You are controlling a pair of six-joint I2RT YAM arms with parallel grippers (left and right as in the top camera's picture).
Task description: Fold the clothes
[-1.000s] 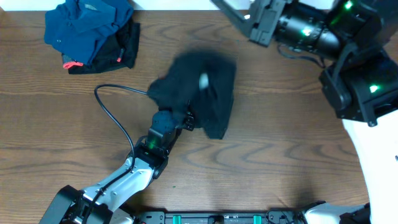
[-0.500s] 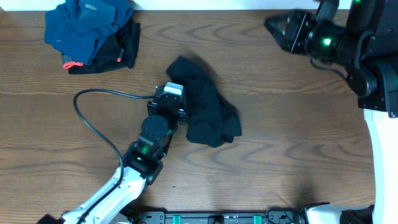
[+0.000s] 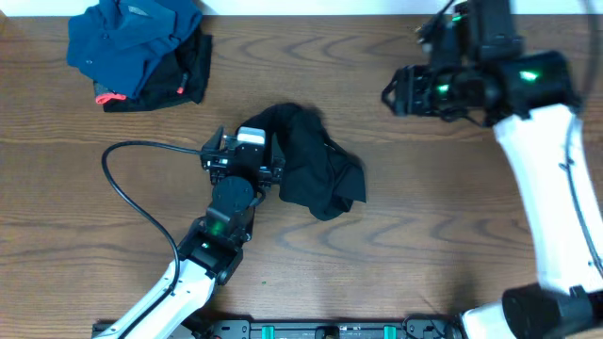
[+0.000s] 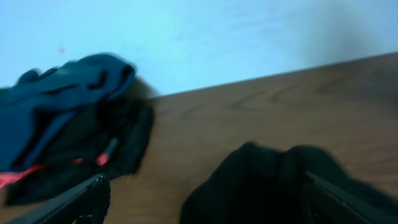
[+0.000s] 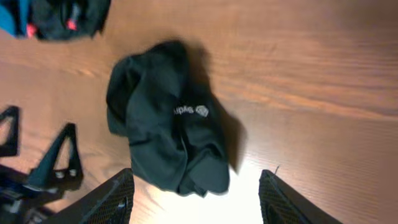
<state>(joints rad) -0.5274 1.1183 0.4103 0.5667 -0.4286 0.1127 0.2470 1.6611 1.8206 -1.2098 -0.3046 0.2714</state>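
The clothes (image 3: 316,171) are one black garment lying crumpled in a heap at the table's middle. White lettering shows on the clothes (image 5: 168,118) in the right wrist view. My left gripper (image 3: 245,149) stands open at the heap's left edge, holding nothing. In the left wrist view part of the clothes (image 4: 280,186) lies between the spread fingers of the left gripper (image 4: 205,183), toward the right one. My right gripper (image 3: 394,94) hangs open well above the table at the upper right. Seen from its own camera, the right gripper (image 5: 196,176) is empty and looks down on the heap.
A dark blue garment (image 3: 132,38) sits on a small black piece with red-pink tags (image 3: 184,80) at the back left corner. A black cable (image 3: 141,188) loops over the wood left of the left arm.
The left gripper has opened and let go of the black garment, which now lies in a heap. The right arm has swung down and right, and its gripper has opened.
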